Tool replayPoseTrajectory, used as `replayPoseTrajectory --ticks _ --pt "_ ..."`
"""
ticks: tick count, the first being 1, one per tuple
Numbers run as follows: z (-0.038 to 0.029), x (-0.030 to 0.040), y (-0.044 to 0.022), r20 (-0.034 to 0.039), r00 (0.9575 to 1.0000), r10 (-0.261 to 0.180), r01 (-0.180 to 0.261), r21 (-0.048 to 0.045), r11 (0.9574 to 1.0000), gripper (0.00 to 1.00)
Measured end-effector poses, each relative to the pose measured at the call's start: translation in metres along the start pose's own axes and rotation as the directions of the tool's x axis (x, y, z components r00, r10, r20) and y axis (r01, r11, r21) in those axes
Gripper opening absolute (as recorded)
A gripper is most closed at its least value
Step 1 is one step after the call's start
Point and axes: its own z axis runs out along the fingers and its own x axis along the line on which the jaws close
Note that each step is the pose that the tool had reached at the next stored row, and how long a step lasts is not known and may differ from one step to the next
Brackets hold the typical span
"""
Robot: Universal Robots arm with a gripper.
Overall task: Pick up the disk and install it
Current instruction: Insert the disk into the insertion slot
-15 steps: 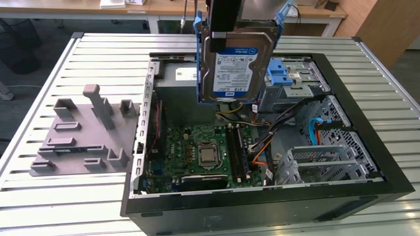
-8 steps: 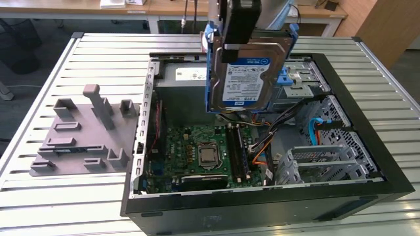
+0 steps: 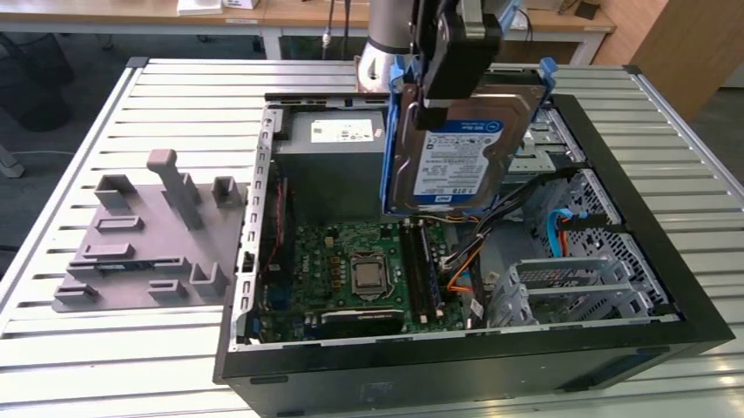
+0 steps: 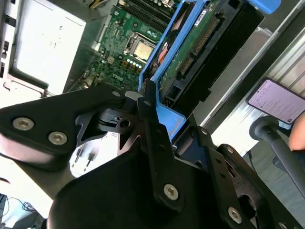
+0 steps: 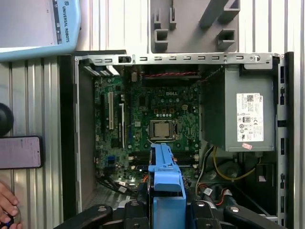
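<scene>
The disk [image 3: 451,152], a silver drive with a white-and-blue label in a blue plastic bracket, hangs upright above the open computer case [image 3: 465,353]. It is over the motherboard [image 3: 361,270] and to the right of the grey power-supply box [image 3: 337,139] in the exterior view. My black gripper [image 3: 440,97] is shut on the disk's top edge. In the second wrist view the fingers [image 4: 148,112] clamp the blue bracket, and the disk [image 4: 190,52] shows edge-on with its connector side. The first wrist view looks straight down past the disk [image 5: 167,179] into the case.
A grey metal drive cage [image 3: 570,287] sits at the case's front corner, toward the exterior view's right, amid blue and orange cables. A grey fixture plate [image 3: 139,244] lies on the slatted table toward the exterior view's left. A phone [image 5: 19,152] and a hand [image 5: 7,205] are beside the case.
</scene>
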Motion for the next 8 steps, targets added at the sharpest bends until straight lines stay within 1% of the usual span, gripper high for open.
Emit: replayPoseTrajectory --ticks 3,5,6,8 --pt "0.0013 0.0101 -0.0006 -0.0001 1.0 0.0 0.0 -0.0001 1.0 0.36" --pt "0.0021 0.0155 -0.0017 0.0001 1.0 0.0 0.0 0.0 1.0 0.36" --pt "0.0024 0.0174 -0.0033 0.0002 1.0 0.0 0.0 0.0 1.0 0.36" --pt "0.0029 0.0193 -0.0104 0.0001 1.0 0.0 0.0 0.0 1.0 0.36"
